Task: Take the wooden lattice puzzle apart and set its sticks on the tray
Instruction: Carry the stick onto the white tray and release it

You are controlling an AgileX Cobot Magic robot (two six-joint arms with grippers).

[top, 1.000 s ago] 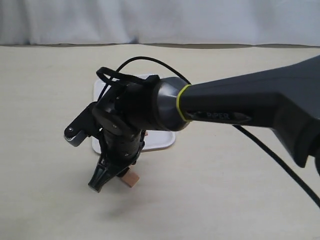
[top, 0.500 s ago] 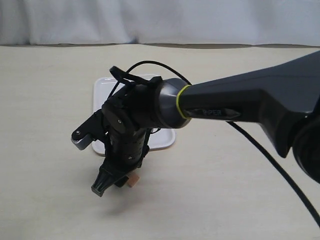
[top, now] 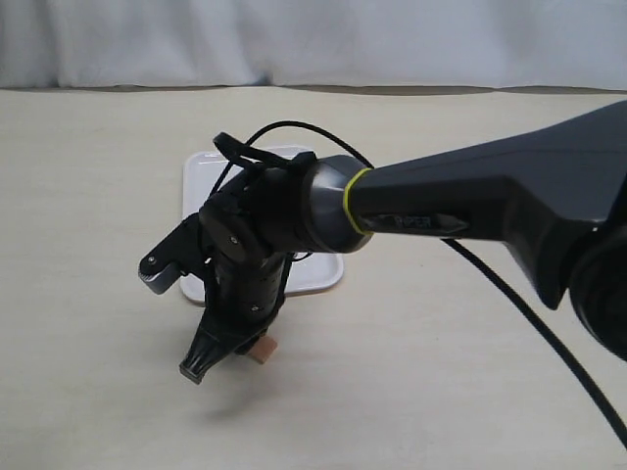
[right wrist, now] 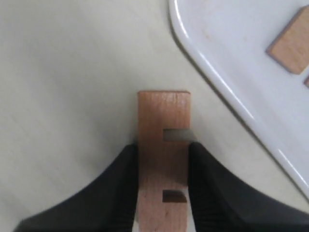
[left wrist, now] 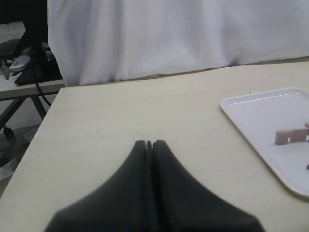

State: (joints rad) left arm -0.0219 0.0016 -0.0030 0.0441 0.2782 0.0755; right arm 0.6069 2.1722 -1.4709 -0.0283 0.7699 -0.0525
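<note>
My right gripper (top: 227, 356) reaches across to the left and points down at the table in front of the white tray (top: 323, 272). It is shut on a reddish-brown notched stick (right wrist: 163, 159), with one finger pressed on each long side. The end of the stick (top: 262, 351) pokes out beside the fingers, just off the tray's rim (right wrist: 227, 92). Three more stick pieces (right wrist: 292, 46) lie on the tray. In the left wrist view my left gripper (left wrist: 149, 144) is shut on nothing above bare table, left of the tray (left wrist: 256, 118), where a stick (left wrist: 289, 136) lies. No assembled lattice shows.
The right arm's thick dark body and its black cable (top: 529, 304) cross the right half of the exterior view and hide much of the tray. A white curtain (top: 313, 39) closes off the back of the table. The table's left edge (left wrist: 34, 140) shows in the left wrist view.
The right wrist has turned and moved down a little over the stick, and its fingers have drawn in on it. The stick stays in about the same spot.
</note>
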